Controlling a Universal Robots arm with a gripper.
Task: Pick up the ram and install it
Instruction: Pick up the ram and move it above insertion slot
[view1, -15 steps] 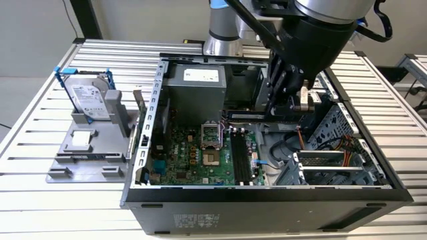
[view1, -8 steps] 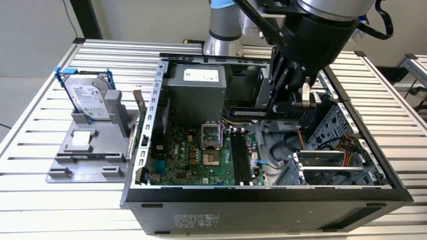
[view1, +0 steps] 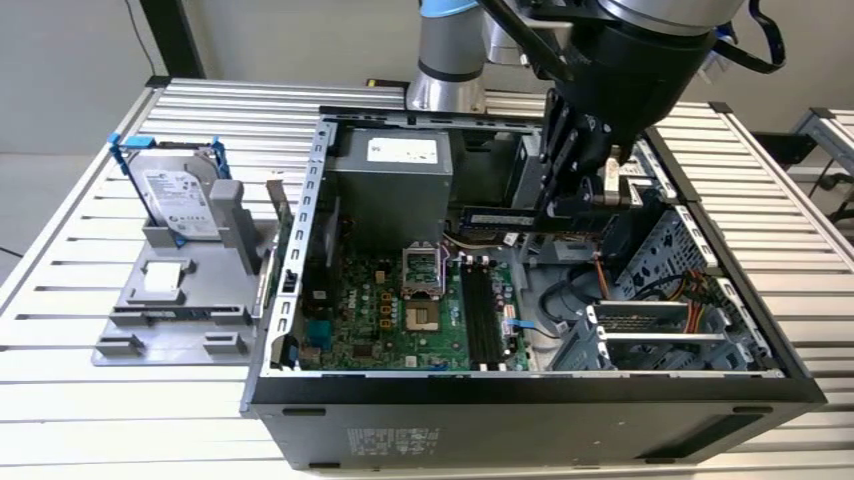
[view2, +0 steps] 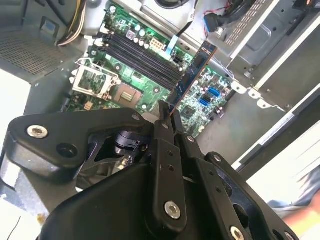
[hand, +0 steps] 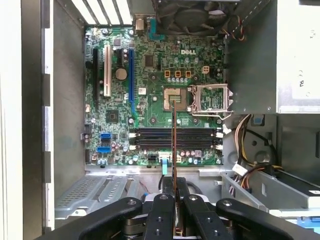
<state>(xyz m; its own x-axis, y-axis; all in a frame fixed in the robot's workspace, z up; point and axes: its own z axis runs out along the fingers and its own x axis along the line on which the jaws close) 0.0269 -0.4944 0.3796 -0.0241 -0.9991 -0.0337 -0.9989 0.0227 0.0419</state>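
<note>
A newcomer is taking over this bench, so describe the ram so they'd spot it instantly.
Find the open computer case; over its green motherboard hangs the black gripper. The ram is the long, thin dark stick clamped in it, unlike the silver hard drive standing outside the case.

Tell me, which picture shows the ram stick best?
The second wrist view: the ram juts slantwise from the gripper, one flat side showing. The exterior view shows its side, partly hidden; the first wrist view shows it edge-on.
</note>
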